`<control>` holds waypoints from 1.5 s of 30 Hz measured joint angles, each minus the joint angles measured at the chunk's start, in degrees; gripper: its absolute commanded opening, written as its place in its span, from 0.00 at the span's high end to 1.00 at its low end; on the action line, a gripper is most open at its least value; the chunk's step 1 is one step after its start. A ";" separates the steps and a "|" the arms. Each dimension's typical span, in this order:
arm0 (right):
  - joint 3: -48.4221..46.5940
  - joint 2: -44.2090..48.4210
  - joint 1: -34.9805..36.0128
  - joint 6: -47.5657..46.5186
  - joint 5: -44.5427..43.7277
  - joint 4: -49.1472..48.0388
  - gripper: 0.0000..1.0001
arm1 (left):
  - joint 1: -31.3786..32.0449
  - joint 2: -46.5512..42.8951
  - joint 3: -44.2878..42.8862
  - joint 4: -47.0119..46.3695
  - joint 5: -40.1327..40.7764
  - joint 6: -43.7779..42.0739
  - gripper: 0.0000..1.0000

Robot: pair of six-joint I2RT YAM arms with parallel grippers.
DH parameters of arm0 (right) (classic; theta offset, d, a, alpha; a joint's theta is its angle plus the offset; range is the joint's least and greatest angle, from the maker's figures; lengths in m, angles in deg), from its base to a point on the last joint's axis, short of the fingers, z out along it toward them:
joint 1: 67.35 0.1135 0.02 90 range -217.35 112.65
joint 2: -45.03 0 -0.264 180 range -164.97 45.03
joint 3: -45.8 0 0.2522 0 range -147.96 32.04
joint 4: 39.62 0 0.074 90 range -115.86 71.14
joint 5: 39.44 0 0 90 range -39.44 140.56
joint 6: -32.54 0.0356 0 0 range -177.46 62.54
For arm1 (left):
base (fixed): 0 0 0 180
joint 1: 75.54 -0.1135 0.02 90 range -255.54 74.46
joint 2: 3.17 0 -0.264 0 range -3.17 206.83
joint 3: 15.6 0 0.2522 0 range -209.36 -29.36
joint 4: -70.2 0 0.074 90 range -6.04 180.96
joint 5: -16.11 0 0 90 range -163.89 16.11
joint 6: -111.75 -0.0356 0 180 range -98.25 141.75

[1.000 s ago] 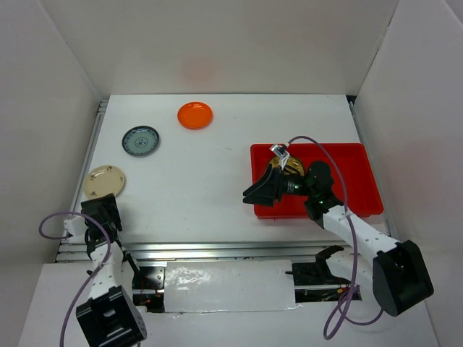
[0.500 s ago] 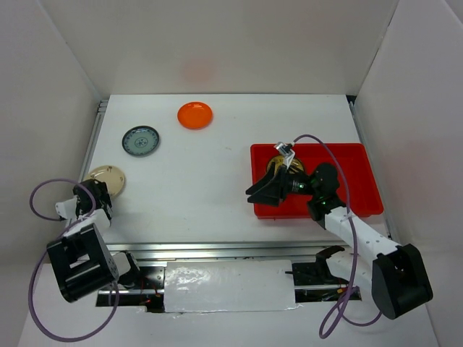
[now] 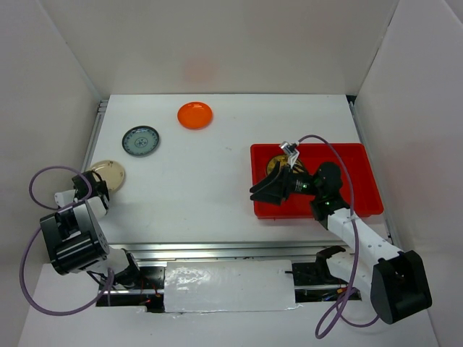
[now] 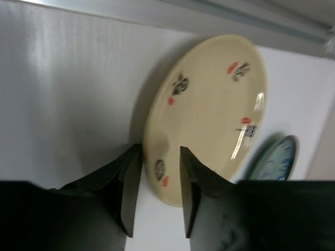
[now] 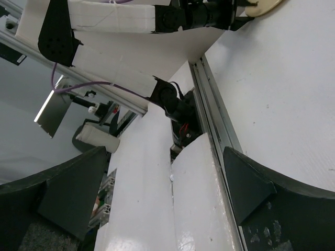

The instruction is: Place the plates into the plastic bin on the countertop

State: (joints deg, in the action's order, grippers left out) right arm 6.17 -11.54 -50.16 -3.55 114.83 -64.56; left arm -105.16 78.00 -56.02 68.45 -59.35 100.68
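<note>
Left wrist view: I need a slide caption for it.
Left gripper straddles the cream plate at its rim on the white countertop, grey-blue plate beyond.

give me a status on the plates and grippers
left gripper astride cream plate rim, clamp unconfirmed. right gripper open, empty, over plastic bin edge; brown-gold plate inside. orange plate, grey-blue plate out on countertop.

White panels [image 3: 217, 43] close the back and 2 sides; a glossy white sheet [image 3: 228, 285] lies at the near edge.

Cream plate [image 4: 209, 115], near rim between the left end effector [image 4: 159, 157] fingers [image 4: 128, 191]
</note>
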 measured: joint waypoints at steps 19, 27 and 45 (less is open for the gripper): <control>-0.15 -0.11 -2.45 -1.49 -2.67 4.31 0.00 | 1.16 -29.24 -4.92 28.13 3.34 -5.68 1.00; -5.46 5.07 -10.47 -3.45 -20.35 26.62 0.00 | 21.73 -12.07 -28.68 30.25 -6.93 -18.47 1.00; -22.10 17.79 -32.33 -12.07 -36.57 55.54 0.00 | 66.82 38.95 -74.95 32.92 -17.44 -31.98 1.00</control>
State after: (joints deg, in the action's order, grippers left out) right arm -15.93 6.25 -82.49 -15.62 78.26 -9.02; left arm -38.35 116.95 -130.97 101.37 -76.79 68.71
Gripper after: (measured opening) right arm 0.998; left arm 0.050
